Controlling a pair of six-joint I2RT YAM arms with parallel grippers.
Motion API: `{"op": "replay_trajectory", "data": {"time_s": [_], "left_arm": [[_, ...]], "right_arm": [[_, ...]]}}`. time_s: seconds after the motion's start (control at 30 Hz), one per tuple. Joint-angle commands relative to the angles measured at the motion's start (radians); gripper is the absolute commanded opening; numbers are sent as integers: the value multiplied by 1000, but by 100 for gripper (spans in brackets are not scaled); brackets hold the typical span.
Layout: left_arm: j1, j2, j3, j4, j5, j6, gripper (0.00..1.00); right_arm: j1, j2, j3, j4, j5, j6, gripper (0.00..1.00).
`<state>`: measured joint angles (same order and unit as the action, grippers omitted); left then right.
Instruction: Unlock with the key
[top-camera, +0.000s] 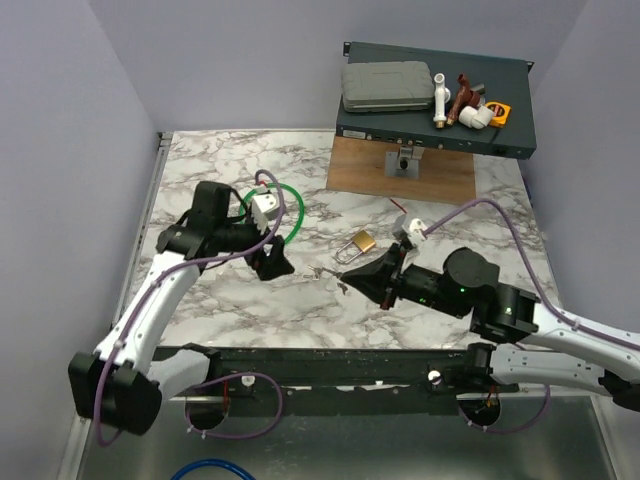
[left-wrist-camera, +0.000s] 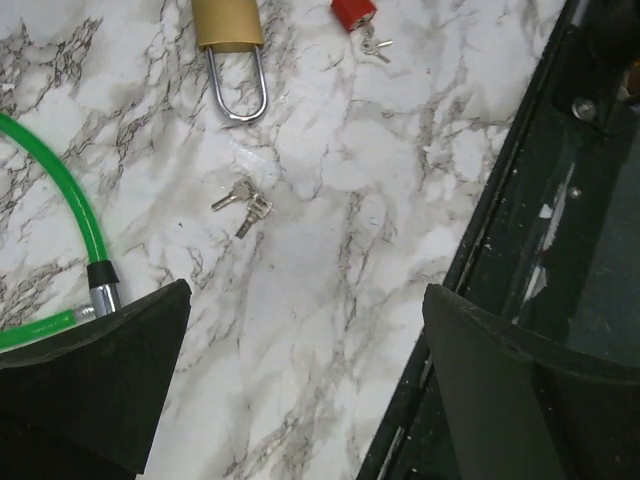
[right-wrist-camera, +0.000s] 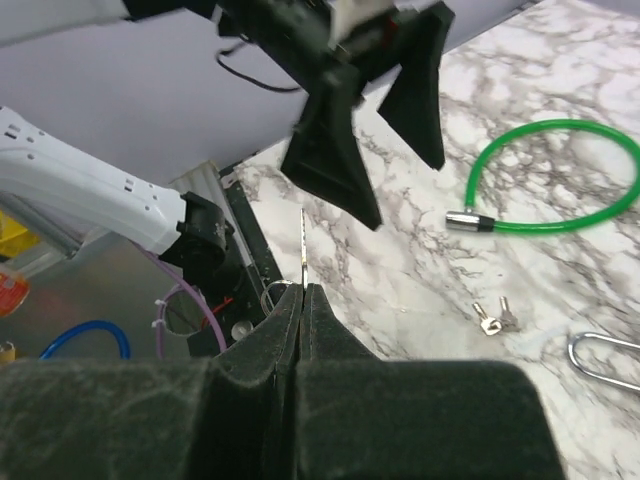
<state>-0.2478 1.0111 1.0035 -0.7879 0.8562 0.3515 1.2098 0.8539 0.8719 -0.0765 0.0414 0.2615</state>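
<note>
Sticking up out of the right claw (right-wrist-camera: 303, 292) is the key (right-wrist-camera: 302, 240). From the right wrist it shows as a thin sliver of metal seen edge-on, pinched between two fingers pressed tight together. What looks like a small ring (right-wrist-camera: 275, 296) shows just beside those fingers. From overhead, that claw sits high over the marbled surface (top-camera: 300, 315) near its front middle, tip pointing left. In the left wrist view a red tag (left-wrist-camera: 352, 11) shows at the very top edge, with a bit of small key metal just below it. I cannot tell whether it hangs from the claw or lies on the surface.

Near it a brass padlock (left-wrist-camera: 228, 22) lies flat. Both legs of its silver shackle (left-wrist-camera: 237, 90) run into the body, and the bow is turned towards the left arm. A loose pair of small keys (left-wrist-camera: 243, 202) lies between the shackle and the left claw (left-wrist-camera: 305, 300), apart from both. The left claw is spread wide with nothing between its fingers, hovering over bare marble and facing the right claw. A green cable loop (right-wrist-camera: 550, 227) lies behind it, the cable's metal end close to one finger. At the far right, a dark flat case (top-camera: 400, 125) stands raised above a wooden board (top-camera: 360, 170), with odds and ends on top.
</note>
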Motion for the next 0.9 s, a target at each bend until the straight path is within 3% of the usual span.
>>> {"op": "replay_trajectory", "data": {"time_s": [0.0, 0.07, 0.1, 0.2, 0.3, 0.57, 0.87], "left_arm": [[-121, 159, -25, 308, -188, -138, 98], [-199, 242, -11, 364, -250, -128, 93], [-230, 286, 12, 379, -275, -128, 82], [-291, 458, 125, 360, -326, -147, 29], [-346, 605, 245, 312, -379, -107, 3], [-433, 835, 400, 283, -501, -72, 0], [-524, 974, 484, 217, -673, -39, 0]], "right_arm": [[5, -113, -12, -112, 133, 14, 1], [6, -156, -11, -120, 153, 22, 1], [5, -171, -8, -123, 162, 25, 1], [6, -189, 12, -141, 181, 27, 1], [5, -202, 32, -146, 197, 20, 1], [6, -204, 81, -157, 189, -1, 1], [6, -187, 134, -172, 141, -25, 1]]}}
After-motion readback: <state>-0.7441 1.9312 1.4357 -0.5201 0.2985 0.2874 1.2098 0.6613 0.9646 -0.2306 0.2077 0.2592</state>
